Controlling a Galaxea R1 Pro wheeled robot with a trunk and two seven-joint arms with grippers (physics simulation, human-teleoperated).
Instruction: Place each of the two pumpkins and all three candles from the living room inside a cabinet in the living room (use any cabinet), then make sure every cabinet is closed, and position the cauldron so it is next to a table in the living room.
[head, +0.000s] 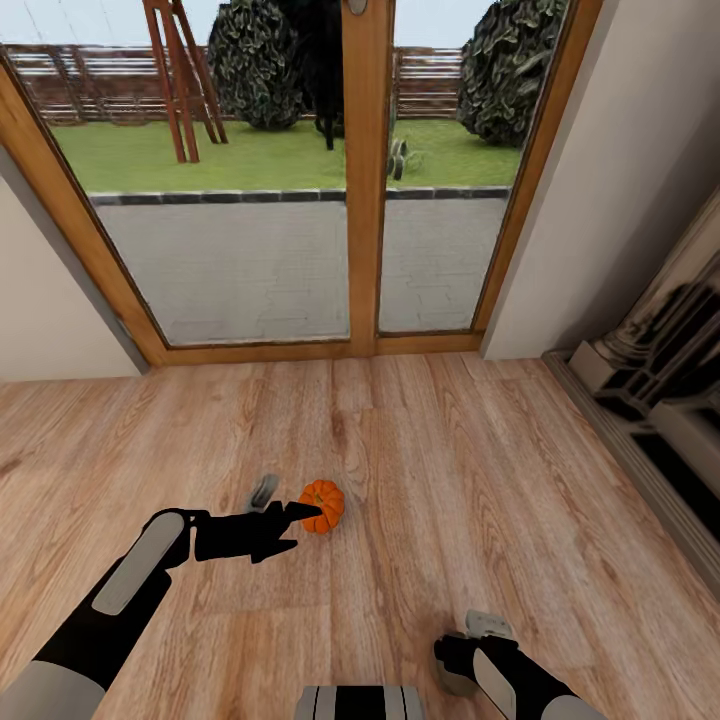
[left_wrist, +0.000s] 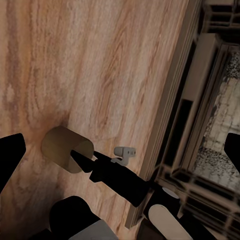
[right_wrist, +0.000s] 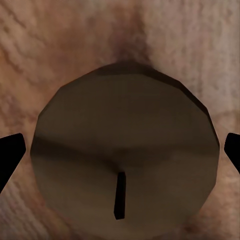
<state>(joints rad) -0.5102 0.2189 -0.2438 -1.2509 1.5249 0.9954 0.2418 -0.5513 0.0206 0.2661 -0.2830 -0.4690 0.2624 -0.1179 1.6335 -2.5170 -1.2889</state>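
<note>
A small orange pumpkin (head: 324, 504) sits on the wood floor. My left gripper (head: 293, 528) reaches in from the left, open, with its upper fingertip at the pumpkin's near side. Just left of the pumpkin is the pale grey camera on my left wrist. My right gripper (head: 456, 660) hovers low near the picture's bottom edge, open over a candle (right_wrist: 125, 160). That beige candle stands upright, wick showing, and the black fingertips (right_wrist: 10, 155) stand wide on either side of it. In the left wrist view the same candle (left_wrist: 67, 149) stands with a right finger (left_wrist: 82, 161) over it.
A tall glass patio door with a wooden frame (head: 365, 200) closes the far side of the floor. An ornate fireplace (head: 670, 380) with a raised hearth edge runs along the right. A plain wall (head: 50, 310) lies to the left. Bare floorboards surround both arms.
</note>
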